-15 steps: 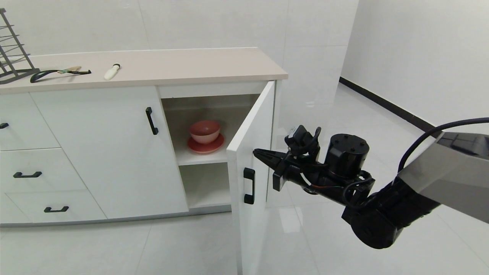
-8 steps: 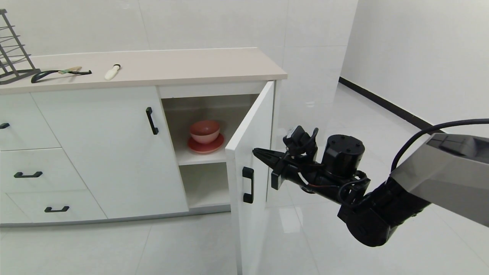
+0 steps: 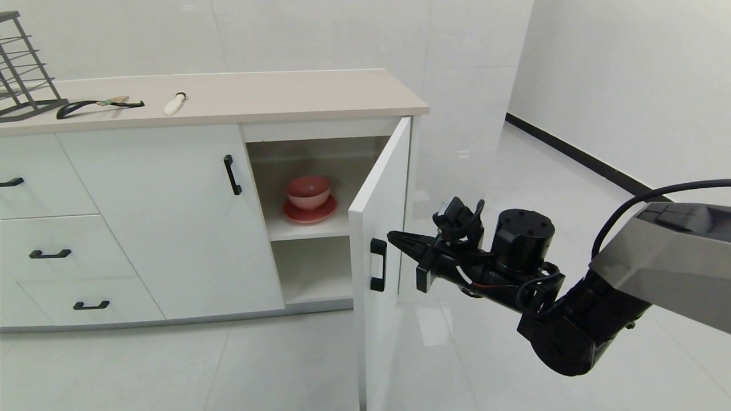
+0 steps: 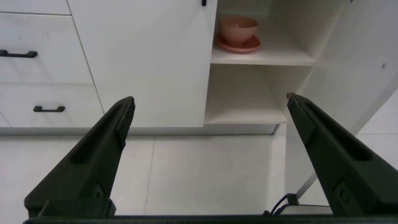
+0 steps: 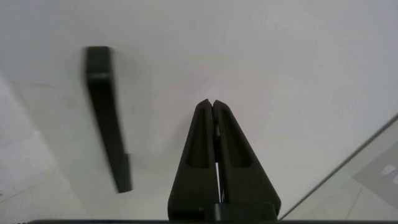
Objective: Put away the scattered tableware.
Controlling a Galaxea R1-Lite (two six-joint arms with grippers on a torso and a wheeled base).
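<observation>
White tiles are backing a long white cabinet with a beige countertop. Its right-hand door is standing roughly half open.

- Task item: a pink bowl is sitting on a red plate on the upper shelf.
- On the countertop, a black ladle and a white-handled utensil are lying loose.
- The right gripper is pointing at the door's outer face, just beside the black bar handle. Its fingers are pressed together and holding nothing.
- The left gripper is spread wide and empty, facing the cabinet.

Judgement: the door-closing step is in hand. The next move calls for a steady push on the panel, clear of the handle.

The right wrist view is confirming the closed tips near the door face. The left wrist view is showing the lower shelf.
</observation>
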